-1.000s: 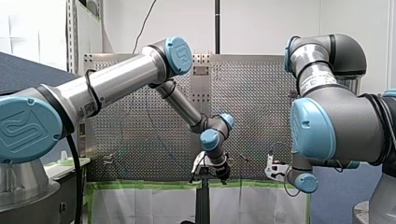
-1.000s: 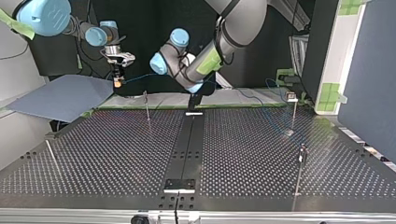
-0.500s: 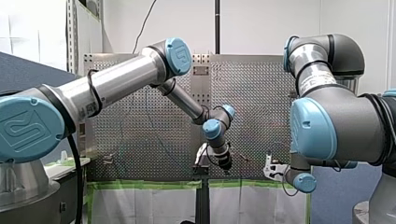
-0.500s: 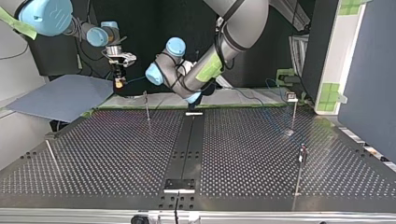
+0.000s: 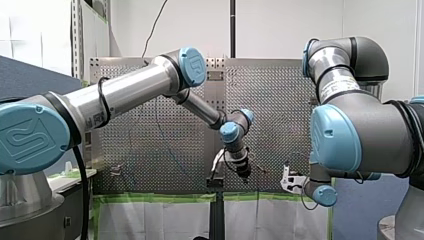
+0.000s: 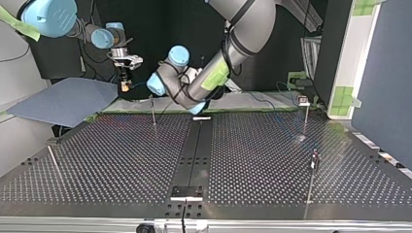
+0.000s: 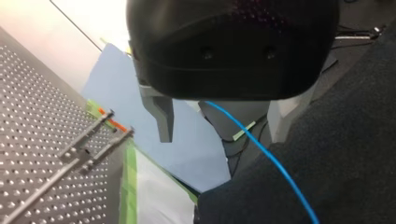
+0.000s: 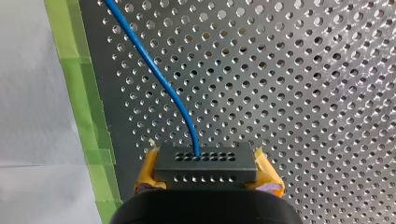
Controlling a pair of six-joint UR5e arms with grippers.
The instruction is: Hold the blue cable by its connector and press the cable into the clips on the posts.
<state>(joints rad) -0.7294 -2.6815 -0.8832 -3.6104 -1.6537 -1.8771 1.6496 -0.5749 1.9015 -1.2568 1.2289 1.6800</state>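
Right jaws are clenched on connector [image 8: 205,163]; left jaws are released astride blue cable [image 7: 256,141]. Cable is unseated at post [image 6: 153,111] by far edge of desk [image 6: 97,162]; pressing judged outstanding.

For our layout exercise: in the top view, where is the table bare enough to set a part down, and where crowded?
Bare: the table between the slanted rod and the centre strip, and between that strip and the two posts at the view's right. Crowded: the far edge, where my left arm and right arm hang near the third post.
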